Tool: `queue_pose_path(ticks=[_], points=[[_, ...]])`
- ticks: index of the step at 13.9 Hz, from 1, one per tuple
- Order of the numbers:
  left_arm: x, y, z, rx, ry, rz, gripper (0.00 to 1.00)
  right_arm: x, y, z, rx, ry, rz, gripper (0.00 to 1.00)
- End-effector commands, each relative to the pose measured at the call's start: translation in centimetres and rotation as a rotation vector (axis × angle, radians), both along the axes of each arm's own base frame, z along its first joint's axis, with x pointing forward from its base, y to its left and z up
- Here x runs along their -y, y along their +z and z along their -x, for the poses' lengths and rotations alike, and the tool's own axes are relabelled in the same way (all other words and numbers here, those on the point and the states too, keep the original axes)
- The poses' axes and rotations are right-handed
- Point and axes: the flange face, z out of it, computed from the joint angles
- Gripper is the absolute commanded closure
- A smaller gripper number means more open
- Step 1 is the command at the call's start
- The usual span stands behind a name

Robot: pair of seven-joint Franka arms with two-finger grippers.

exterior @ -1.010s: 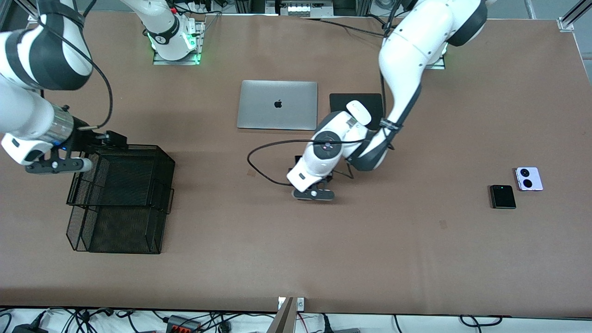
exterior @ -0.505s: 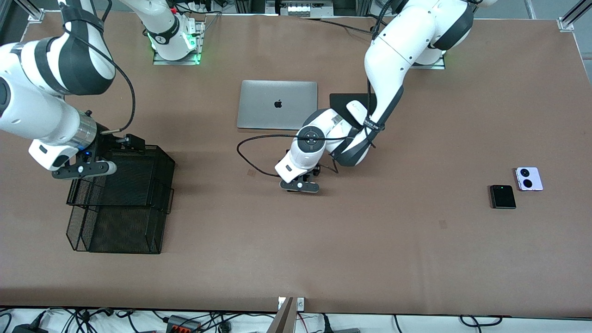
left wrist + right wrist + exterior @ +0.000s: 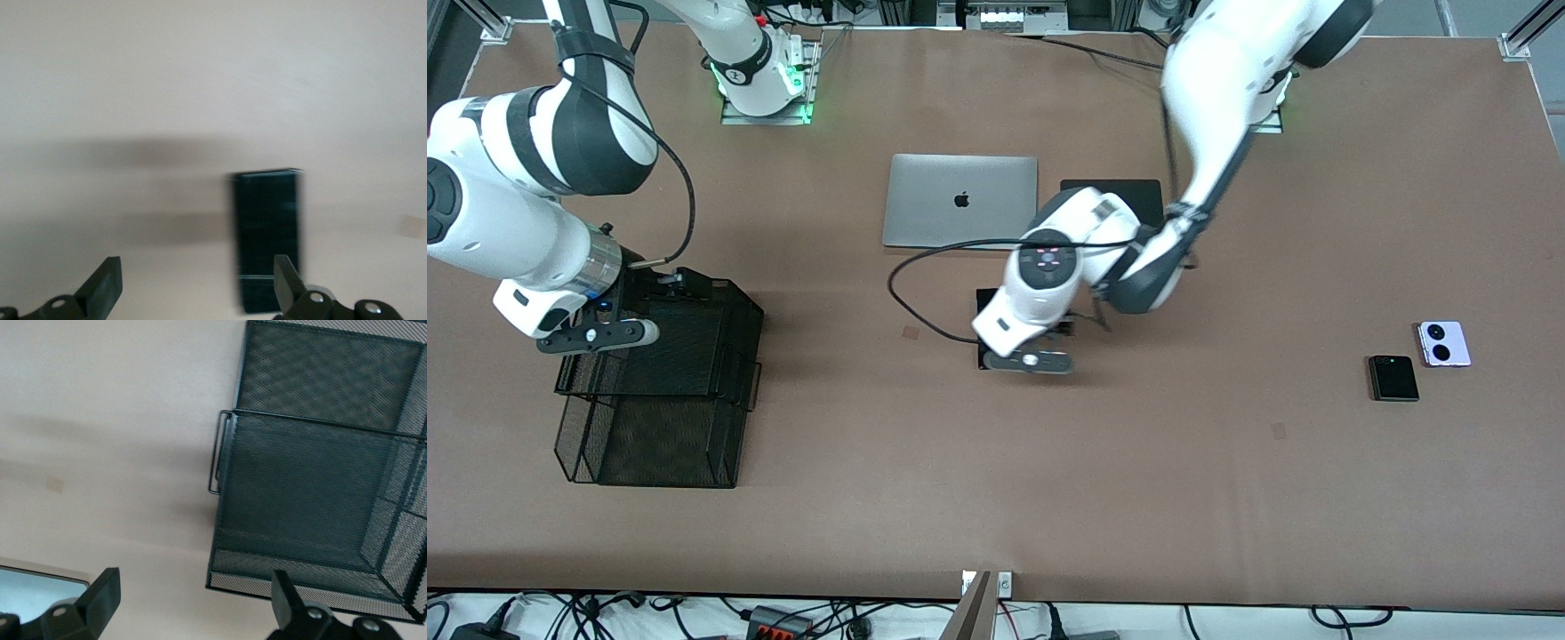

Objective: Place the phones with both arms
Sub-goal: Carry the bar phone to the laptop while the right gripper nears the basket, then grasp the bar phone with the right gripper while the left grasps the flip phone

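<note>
Phones are the job, and none has reached the black mesh tray (image 3: 660, 382) at the right arm's end of the table. Over that tray's upper tier hangs the right gripper (image 3: 596, 336), fingers spread wide and holding nothing, as the right wrist view confirms; that arm appears to be waiting. Moving along the front view, a closed silver laptop (image 3: 960, 201) lies mid-table. Nearer the front camera than the laptop, the left gripper (image 3: 1028, 361) is well above the long black phone (image 3: 267, 233), jaws wide and empty, with the phone flat on the table beneath it. The left wrist view shows the slab off-centre, close by one finger (image 3: 285, 277). Toward the left arm's end lie the small black folded phone (image 3: 1393, 378) and, just beside it, the lilac-white phone (image 3: 1443, 343).

Risks, as I judge them: a finger could clip the slab as the gripper moves and skid it across the table. Any re-grip would catch an edge only. The left arm's looping cable (image 3: 925, 293) might drag over the table.
</note>
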Motion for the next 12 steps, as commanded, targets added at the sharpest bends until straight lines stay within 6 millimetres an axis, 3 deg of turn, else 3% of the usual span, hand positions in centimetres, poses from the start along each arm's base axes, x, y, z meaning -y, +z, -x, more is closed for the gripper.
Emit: queue_pose_path(ticks=[1,3,5,6,8,10,12], points=[[-9.5,2.4,-3.3,-0.038,-0.044,-0.090,0.00,-3.2,-0.2,-0.2,0.004,0.038,-0.011,0.00],[-15.4,3.2,-5.4,-0.024,-0.146,-0.219,0.00,-5.5,-1.3,-0.7,-0.007,0.079,-0.010,0.00],[-20.8,3.4,-6.6,-0.065,-0.248,-0.261,0.00,-11.5,-3.1,-1.0,-0.012,0.140,-0.024,0.00],[-24.4,4.0,-7.5,-0.081,-0.294,-0.285,0.00,-15.0,-3.9,-1.0,-0.004,0.154,-0.033,0.00],[-31.7,4.4,-9.0,-0.098,-0.259,-0.275,0.00,-19.9,-6.0,-1.6,0.018,0.116,-0.032,0.00],[-37.5,3.3,-9.4,-0.116,-0.185,-0.266,0.00,-26.4,-8.9,-0.7,0.047,0.112,-0.030,0.00],[-44.2,1.8,-9.5,-0.114,-0.115,-0.245,0.00,-29.4,-11.7,-0.2,0.071,0.084,-0.038,0.00]])
